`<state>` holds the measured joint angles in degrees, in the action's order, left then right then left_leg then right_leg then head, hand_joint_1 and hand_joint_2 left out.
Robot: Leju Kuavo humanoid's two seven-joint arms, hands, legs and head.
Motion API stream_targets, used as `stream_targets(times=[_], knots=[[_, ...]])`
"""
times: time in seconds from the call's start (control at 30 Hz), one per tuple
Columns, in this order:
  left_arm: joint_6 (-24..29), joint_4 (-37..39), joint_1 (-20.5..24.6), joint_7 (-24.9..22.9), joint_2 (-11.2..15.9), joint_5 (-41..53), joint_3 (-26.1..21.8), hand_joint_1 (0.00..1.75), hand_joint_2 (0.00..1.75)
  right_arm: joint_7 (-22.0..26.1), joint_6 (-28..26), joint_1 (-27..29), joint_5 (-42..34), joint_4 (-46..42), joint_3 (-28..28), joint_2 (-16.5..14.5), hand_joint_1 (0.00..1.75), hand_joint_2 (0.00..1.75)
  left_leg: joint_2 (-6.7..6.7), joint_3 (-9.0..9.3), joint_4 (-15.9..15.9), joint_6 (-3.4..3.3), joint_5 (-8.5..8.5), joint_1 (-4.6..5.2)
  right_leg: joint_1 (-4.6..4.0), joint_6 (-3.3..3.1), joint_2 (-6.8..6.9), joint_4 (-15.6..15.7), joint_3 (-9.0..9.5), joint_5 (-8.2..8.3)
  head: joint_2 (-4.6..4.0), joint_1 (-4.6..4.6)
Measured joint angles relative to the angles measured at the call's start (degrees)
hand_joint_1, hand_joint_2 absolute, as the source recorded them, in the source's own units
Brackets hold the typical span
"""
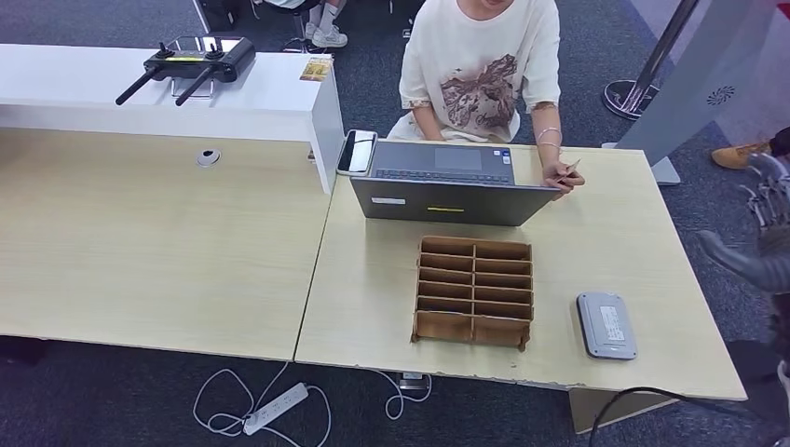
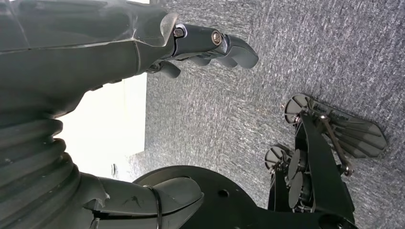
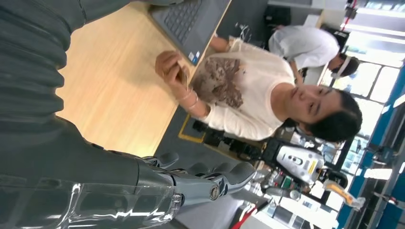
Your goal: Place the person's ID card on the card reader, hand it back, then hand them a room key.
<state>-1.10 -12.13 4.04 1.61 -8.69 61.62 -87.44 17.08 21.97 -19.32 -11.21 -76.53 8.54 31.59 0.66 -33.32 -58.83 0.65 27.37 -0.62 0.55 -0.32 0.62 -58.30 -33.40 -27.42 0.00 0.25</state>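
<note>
Head view: person's hand offers card at desk's far edge for us.
Reader: near right corner, awaiting card.
Right hand: fingers apart, empty, ready.
Left hand: loose, empty, hanging.

Pale wood desks and a white counter on dark grey carpet.

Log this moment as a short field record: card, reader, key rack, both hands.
ID card: held in the person's hand at the far table edge, beside the laptop
card reader: grey, near table edge, nothing on it
key rack: brown divided organizer mid-table, left of the reader
right hand: off the table's right side, holding nothing
left hand: over carpet, fingers apart, holding nothing
</note>
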Motion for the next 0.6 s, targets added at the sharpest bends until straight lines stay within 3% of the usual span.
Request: stream_targets(times=[0.33,0.6], knots=[[0.56,0.00,0.06,-0.46,-0.69,-0.40,-0.01,0.00,1.75,-0.28,3.56,15.52,-6.84,-13.46,4.86,-2.85,0.00,1.75,-0.01,0.00,0.04,0.00,0.04,0.00,-0.01,0.01,0.00,0.00,-0.03,-0.05,0.00,-0.01],[1.15,0.00,0.07,-0.52,-1.18,-0.62,-0.01,0.00,1.75,3.14,0.29,24.61,-2.37,-22.23,5.38,-7.91,0.00,1.75,-0.06,0.01,0.04,0.00,0.04,0.00,-0.01,0.00,-0.05,-0.01,-0.02,-0.06,0.00,-0.01]])
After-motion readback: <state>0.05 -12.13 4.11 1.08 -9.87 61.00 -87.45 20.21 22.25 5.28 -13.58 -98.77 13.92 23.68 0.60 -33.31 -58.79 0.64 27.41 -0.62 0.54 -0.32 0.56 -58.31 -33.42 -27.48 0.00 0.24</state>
